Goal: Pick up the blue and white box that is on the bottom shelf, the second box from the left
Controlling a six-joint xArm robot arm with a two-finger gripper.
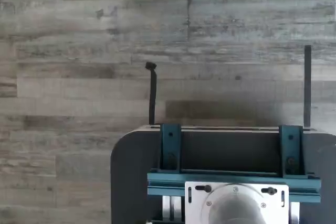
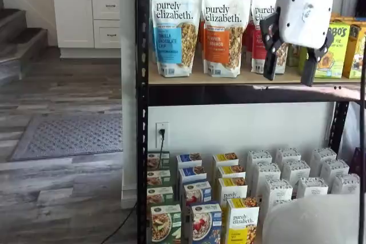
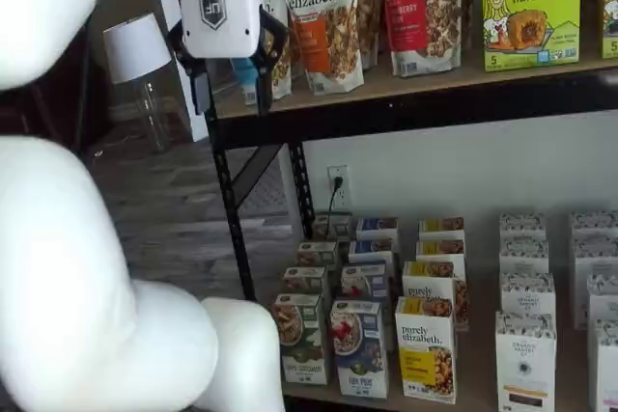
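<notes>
While our gripper (image 2: pixel 289 55) hangs high in front of the upper board (image 2: pixel 229 78), its two black fingers (image 3: pixel 200 84) stand well apart with nothing between them, so the jaws are released and empty. We see the white body and both fingers in both shelf views.

Far below the jaws, on the bottom shelf (image 3: pixel 483 388), stands the blue and white box (image 3: pixel 359 347). It is upright at the front of its row, facing outward, with a bowl of cereal and red berries pictured on its face. In a shelf view it appears again (image 2: pixel 205 223), low in the rack and off to one side beneath the fingers. Just beside it on one flank stands a green-and-white box (image 3: pixel 300 338), and on the other flank a yellow-and-white box (image 3: pixel 426 362); whether the neighbours touch it we cannot tell. More small boxes of the same colours line up behind each of these three.

Level with the jaws, and just behind them, tall granola bags (image 2: pixel 176 27) stand upright on the upper board.

Our wrist view shows grey plank flooring (image 1: pixel 79 103), the dark mount with teal brackets (image 1: pixel 231 156) and both fingers; no box appears there.
</notes>
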